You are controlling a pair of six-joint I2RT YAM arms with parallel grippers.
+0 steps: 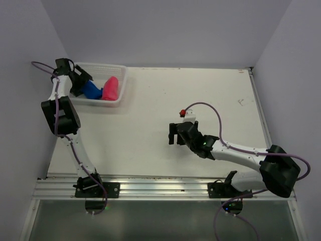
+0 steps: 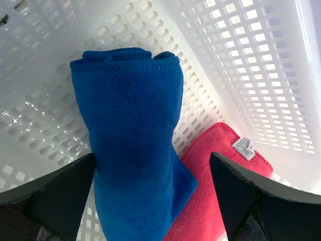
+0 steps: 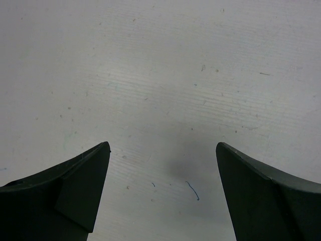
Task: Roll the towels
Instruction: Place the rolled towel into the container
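Observation:
A rolled blue towel [image 1: 92,90] and a rolled pink towel [image 1: 111,88] lie side by side in a white perforated basket [image 1: 122,70] at the table's far left. My left gripper [image 1: 82,83] reaches into the basket with its jaws open. In the left wrist view the blue towel [image 2: 130,125] lies lengthwise between the fingers of the gripper [image 2: 153,155], and the pink towel [image 2: 200,201] lies under it to the right, showing a white label. My right gripper [image 1: 173,134] is open and empty over the bare table [image 3: 160,60], and it shows open in its wrist view [image 3: 163,145].
The basket's walls [image 2: 251,65] close in around the left gripper. Grey walls bound the table on the left, back and right. A purple cable [image 1: 210,106] loops above the right arm. A metal rail [image 1: 160,187] runs along the near edge.

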